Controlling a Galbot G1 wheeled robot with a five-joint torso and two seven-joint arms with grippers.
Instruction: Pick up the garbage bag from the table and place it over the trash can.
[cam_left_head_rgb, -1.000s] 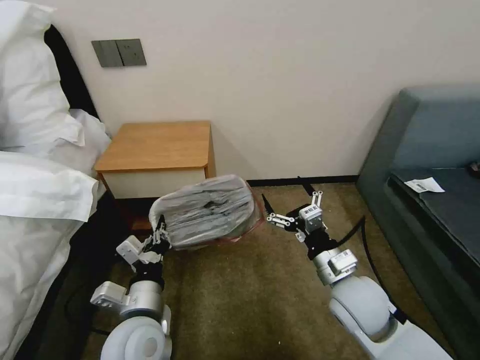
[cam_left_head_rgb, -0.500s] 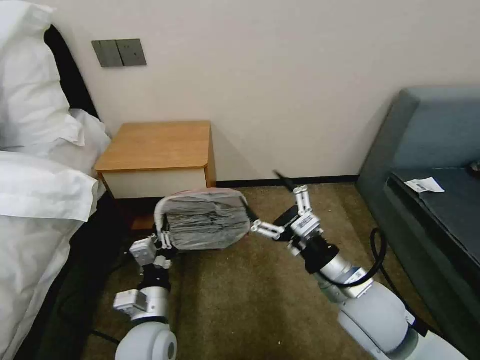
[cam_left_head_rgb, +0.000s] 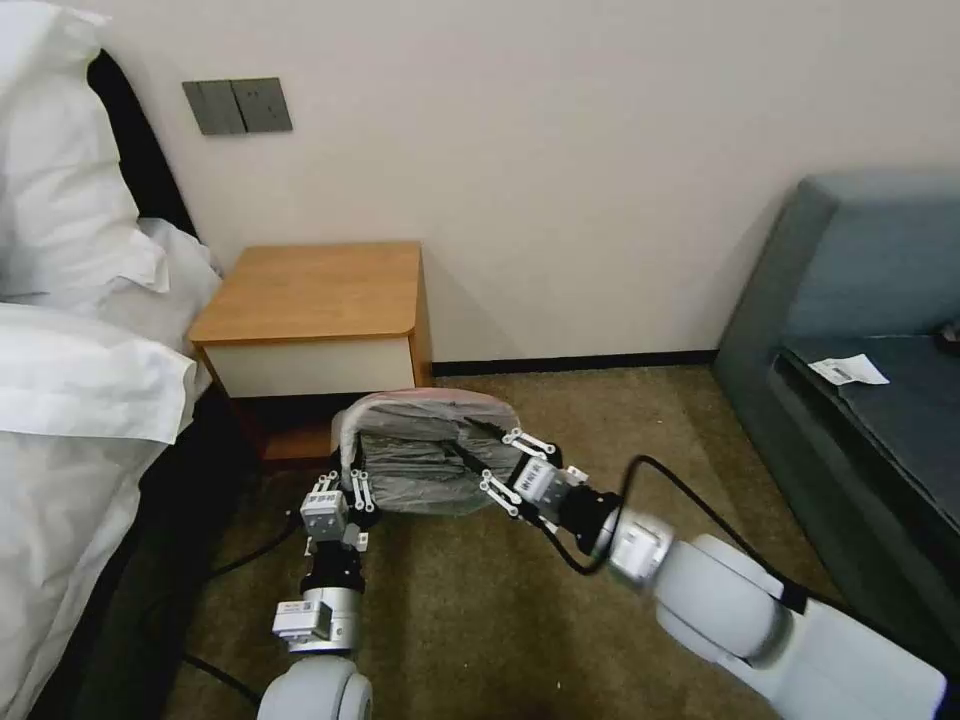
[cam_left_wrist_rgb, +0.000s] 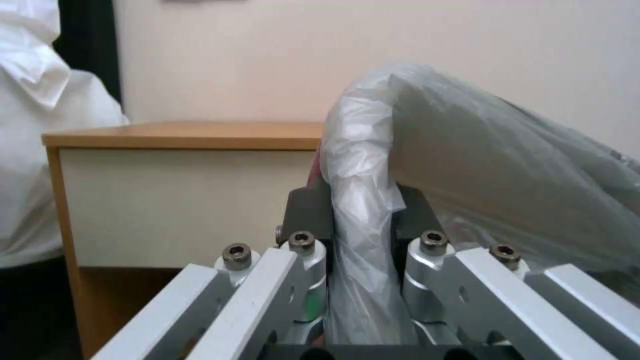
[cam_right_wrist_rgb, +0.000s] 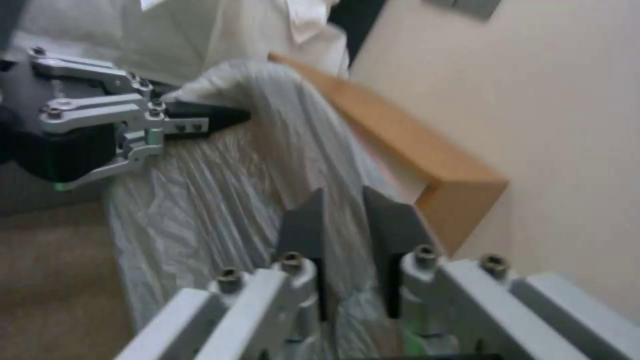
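Change: right gripper (cam_left_head_rgb: 487, 462) has swung in from beside the garbage bag (cam_left_head_rgb: 420, 465) onto its right edge.
Left gripper (cam_left_head_rgb: 347, 479): fingers clamped on the bag's left rim.
Right fingers: nearly together, pinching film.
Bag: stretched between both grippers, before the table (cam_left_head_rgb: 310, 295).

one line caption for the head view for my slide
Both grippers, left gripper and right gripper, pinch the garbage bag stretched over the trash can beside the table.

I'm working in a bedroom. White bed linen (cam_left_head_rgb: 70, 330) lies beside a wooden nightstand (cam_left_head_rgb: 310, 295), with carpet (cam_left_head_rgb: 480, 600) underfoot and a grey sofa (cam_left_head_rgb: 860, 330) nearby.
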